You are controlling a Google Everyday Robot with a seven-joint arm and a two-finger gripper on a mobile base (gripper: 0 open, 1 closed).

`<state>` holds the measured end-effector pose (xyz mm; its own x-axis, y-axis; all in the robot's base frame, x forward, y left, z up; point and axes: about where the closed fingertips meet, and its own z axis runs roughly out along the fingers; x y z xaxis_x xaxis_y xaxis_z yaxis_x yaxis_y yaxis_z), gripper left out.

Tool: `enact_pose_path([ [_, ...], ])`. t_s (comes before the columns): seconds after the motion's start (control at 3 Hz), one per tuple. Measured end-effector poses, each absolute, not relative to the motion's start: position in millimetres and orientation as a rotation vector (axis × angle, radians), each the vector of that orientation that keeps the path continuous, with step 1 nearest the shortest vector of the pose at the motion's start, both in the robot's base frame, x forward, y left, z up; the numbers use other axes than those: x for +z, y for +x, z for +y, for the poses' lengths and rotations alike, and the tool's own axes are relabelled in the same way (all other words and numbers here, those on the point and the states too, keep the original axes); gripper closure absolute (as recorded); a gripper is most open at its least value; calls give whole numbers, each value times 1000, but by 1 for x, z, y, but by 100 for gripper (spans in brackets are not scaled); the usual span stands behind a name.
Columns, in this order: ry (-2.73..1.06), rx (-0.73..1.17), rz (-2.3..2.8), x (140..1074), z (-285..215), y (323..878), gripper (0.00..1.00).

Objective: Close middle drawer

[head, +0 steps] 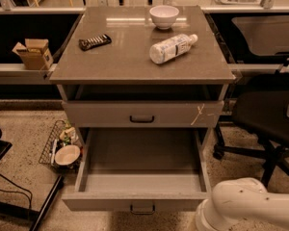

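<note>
The middle drawer stands pulled far out of the grey cabinet; its plain grey front is near the bottom edge. Its small dark handle sits at the centre of the front, and its grey inside holds nothing. Above it, the like drawer front with a white mark is shut. My white arm shows at the bottom right, just right of the open drawer's front corner. My gripper is out of view, past the lower edge of the picture.
On the cabinet top lie a white bowl, a plastic bottle and a dark bar. A wire basket with a bowl stands on the floor to the left. A black office chair stands to the right. A cardboard box sits on the left ledge.
</note>
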<state>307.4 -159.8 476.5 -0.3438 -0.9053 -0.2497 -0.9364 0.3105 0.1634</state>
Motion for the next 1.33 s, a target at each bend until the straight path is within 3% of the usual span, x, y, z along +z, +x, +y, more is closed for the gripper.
enact_pose_path([
  [0.67, -1710, 534, 2293, 347, -122, 360, 100],
  [1.33, -1649, 563, 2235, 305, -102, 398, 100],
])
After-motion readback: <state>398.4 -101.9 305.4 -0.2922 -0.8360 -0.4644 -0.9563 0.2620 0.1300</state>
